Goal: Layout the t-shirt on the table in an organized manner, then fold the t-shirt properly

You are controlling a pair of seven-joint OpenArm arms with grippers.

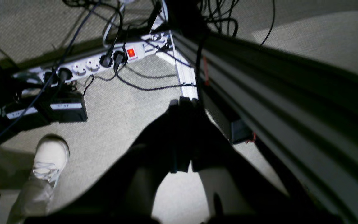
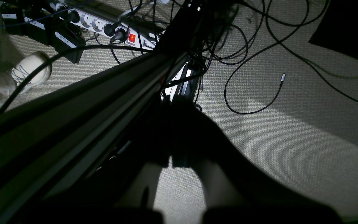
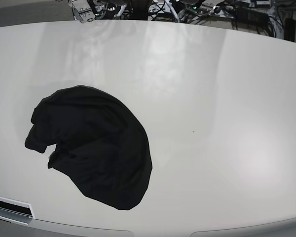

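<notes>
The black t-shirt lies crumpled in a rounded heap on the left front part of the glossy off-white table. Both arms show partly in the base view. In the left wrist view, my left gripper hangs below table height, its dark fingers pressed together and shut on nothing, pointing at the carpet. In the right wrist view, my right gripper is likewise shut and empty beside a metal frame beam. Neither wrist view shows the shirt.
Under the table are a white power strip with a lit red switch, many black cables, a metal frame beam and a person's white shoe. Equipment and wires crowd the table's far edge.
</notes>
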